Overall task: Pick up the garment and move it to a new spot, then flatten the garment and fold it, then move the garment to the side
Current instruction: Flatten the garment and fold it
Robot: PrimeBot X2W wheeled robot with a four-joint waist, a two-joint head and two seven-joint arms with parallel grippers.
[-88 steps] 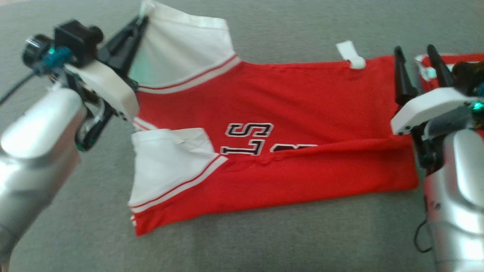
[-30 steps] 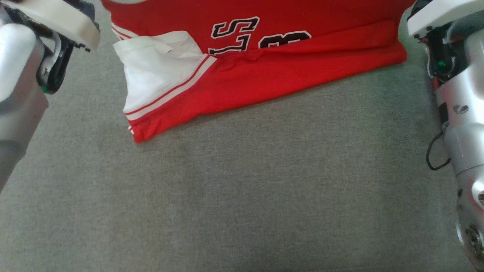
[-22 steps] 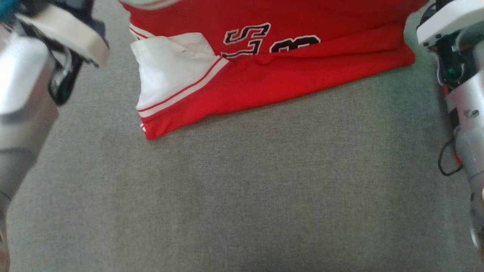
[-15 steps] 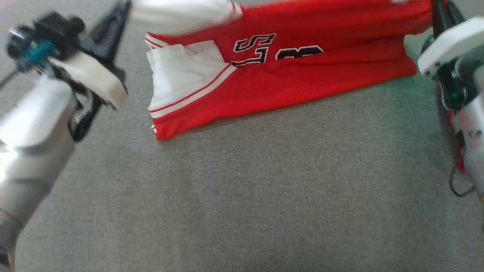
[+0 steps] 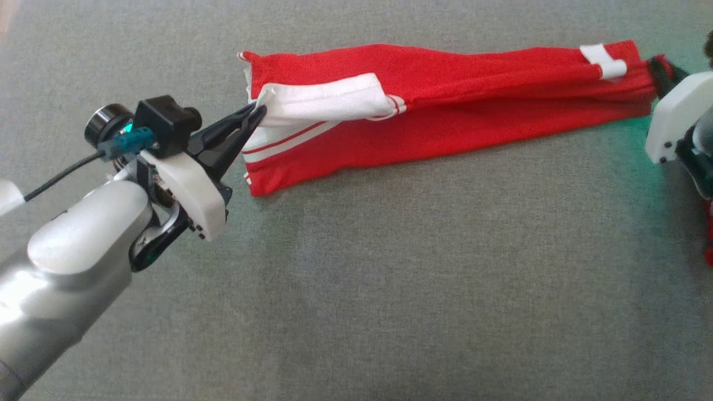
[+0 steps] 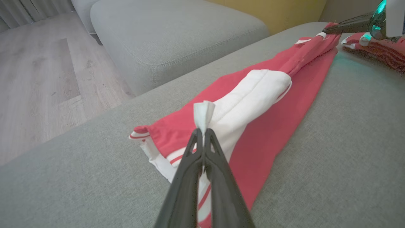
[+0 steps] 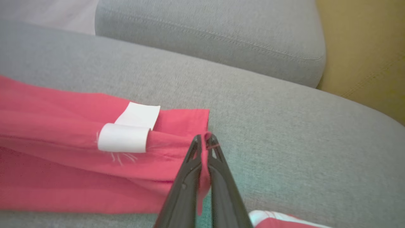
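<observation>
We had left gripper [image 5: 258,109] clamped on garment [image 5: 473,125] white sleeve [image 6: 253,91], right gripper [image 7: 205,136] clamped on red hem, plain white tag [image 7: 124,138] beside its fingertips.

— What does the jersey [image 5: 473,106] look like?
— Red with white trim, folded lengthwise into a long narrow band.
— Where is it?
— Lying across the grey cushion [image 5: 390,289], end to end between my claws.
— Held?
— Yes. My left claw [image 5: 257,109] pinches the edge of the white sleeve [image 5: 323,100], which lies folded over on top. My right claw [image 7: 205,137] grips the red corner at the other end, near a white tag [image 7: 123,137]
</observation>
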